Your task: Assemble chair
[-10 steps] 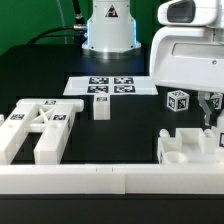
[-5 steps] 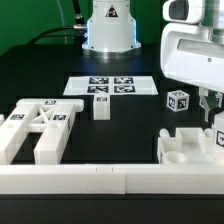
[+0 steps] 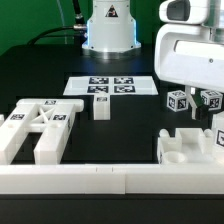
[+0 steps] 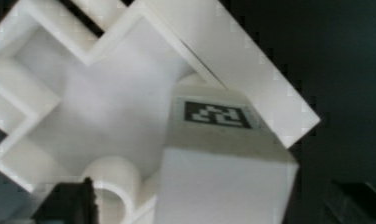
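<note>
Black table (image 3: 40, 78): second tagged block (image 3: 211, 98) newly visible.

White chair parts (image 3: 40, 128), black-and-white tags (image 4: 215, 111), black table (image 3: 130, 135)

The back frame (image 3: 38, 128) and seat block (image 3: 186, 150) are smooth matt white plastic; the robot arm (image 3: 190, 55) shines glossy; the table (image 3: 130, 130) is matt black.

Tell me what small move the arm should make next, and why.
Probably a short straight move down. The arm hangs low over the seat block at the exterior view's right, and the wrist view is filled by a tagged white part very close. Going down would likely bring the open fingers around it.
</note>
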Robot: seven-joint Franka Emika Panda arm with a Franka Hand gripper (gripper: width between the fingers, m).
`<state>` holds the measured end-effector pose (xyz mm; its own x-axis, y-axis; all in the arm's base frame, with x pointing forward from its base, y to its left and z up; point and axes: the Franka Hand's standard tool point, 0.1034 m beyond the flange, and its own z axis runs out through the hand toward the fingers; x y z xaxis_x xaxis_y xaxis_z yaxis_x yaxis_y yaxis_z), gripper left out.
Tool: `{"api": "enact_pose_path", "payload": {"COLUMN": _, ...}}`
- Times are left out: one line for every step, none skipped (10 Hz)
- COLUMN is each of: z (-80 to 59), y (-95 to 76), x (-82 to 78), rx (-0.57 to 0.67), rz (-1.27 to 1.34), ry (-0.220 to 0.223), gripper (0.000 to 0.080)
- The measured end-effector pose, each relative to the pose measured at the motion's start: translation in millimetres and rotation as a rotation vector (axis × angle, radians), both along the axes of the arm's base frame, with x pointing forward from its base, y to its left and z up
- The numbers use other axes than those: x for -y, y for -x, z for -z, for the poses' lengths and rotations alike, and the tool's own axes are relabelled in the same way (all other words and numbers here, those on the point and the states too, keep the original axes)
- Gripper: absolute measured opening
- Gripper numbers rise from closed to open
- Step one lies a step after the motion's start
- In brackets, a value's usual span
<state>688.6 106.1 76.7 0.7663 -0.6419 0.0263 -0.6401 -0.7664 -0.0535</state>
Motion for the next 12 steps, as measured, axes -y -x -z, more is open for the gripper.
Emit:
{"api": "enact_pose_path", "payload": {"z": 0.4, "y": -0.2, "x": 0.3, "rx": 0.003, "rz": -0.076, "ry": 0.004, "gripper": 0.0647}}
{"api": "enact_pose_path", "payload": {"z": 0.7, "y": -0.2, "x": 0.5, "rx": 0.004, "rz": -0.117, "ry": 0.007, "gripper": 0.0647}}
{"api": "enact_pose_path", "payload": {"z": 0.9, "y": -0.2, "x": 0.7, "rx": 0.005, "rz": -0.191, "ry": 0.011, "gripper": 0.0649}}
{"api": "enact_pose_path", "payload": {"z": 1.1, "y": -0.1, "x": 0.8, "rx": 0.007, "rz": -0.249, "ry": 0.014, "gripper": 0.0649}}
{"api": "enact_pose_path", "payload": {"z": 1.1, "y": 0.0, "x": 1.1, "rx": 0.008, "rz": -0.337, "ry": 0.02, "gripper": 0.0649}}
{"api": "enact_pose_path", "payload": {"z": 1.2, "y": 0.1, "x": 1.6, "rx": 0.009, "rz": -0.443, "ry": 0.031, "gripper": 0.0649}}
{"api": "enact_pose_path", "payload": {"z": 1.3, "y": 0.1, "x": 1.9, "rx": 0.01, "rz": -0.53, "ry": 0.041, "gripper": 0.0649}}
{"api": "enact_pose_path", "payload": {"z": 1.4, "y": 0.5, "x": -0.2, "rx": 0.011, "rz": -0.591, "ry": 0.044, "gripper": 0.0649}}
{"api": "enact_pose_path", "payload": {"z": 1.6, "y": 0.9, "x": -2.9, "rx": 0.013, "rz": -0.649, "ry": 0.045, "gripper": 0.0649}}
{"api": "enact_pose_path", "payload": {"z": 2.0, "y": 1.4, "x": -4.6, "rx": 0.014, "rz": -0.743, "ry": 0.054, "gripper": 0.0649}}
{"api": "enact_pose_path", "payload": {"z": 2.6, "y": 1.8, "x": -4.5, "rx": 0.014, "rz": -0.801, "ry": 0.061, "gripper": 0.0649}}
{"api": "enact_pose_path", "payload": {"z": 3.0, "y": 1.9, "x": -3.5, "rx": 0.014, "rz": -0.856, "ry": 0.066, "gripper": 0.0649}}
